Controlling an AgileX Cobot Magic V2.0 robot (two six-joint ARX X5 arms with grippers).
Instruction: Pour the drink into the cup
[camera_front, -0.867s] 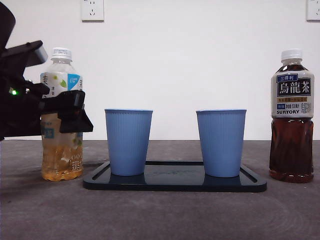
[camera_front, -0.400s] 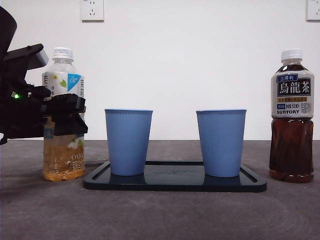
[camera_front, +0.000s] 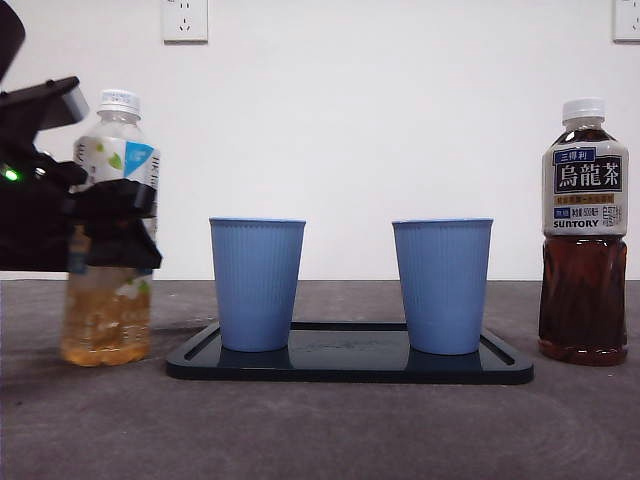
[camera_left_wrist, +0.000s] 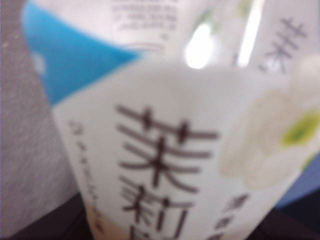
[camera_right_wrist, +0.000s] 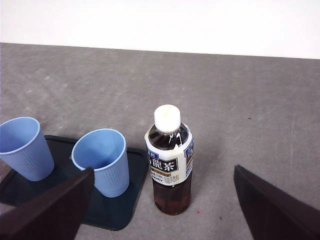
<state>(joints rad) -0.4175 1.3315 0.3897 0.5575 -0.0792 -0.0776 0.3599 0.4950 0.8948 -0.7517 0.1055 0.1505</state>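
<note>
Black jaws of the left gripper clamped the jasmine tea bottle mid-body (cap on), tilted for carrying; the right gripper hung spread.

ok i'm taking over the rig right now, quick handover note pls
Left gripper: shut on the jasmine tea bottle, tilted, cap still on.
Right gripper: open, facing the capped oolong tea bottle from a distance, not touching.
Two blue cups, the left cup and the right cup, stand upright on the dark tray between the bottles.
Done: jasmine bottle grasped.
Left: uncap, pour into a cup.
</note>
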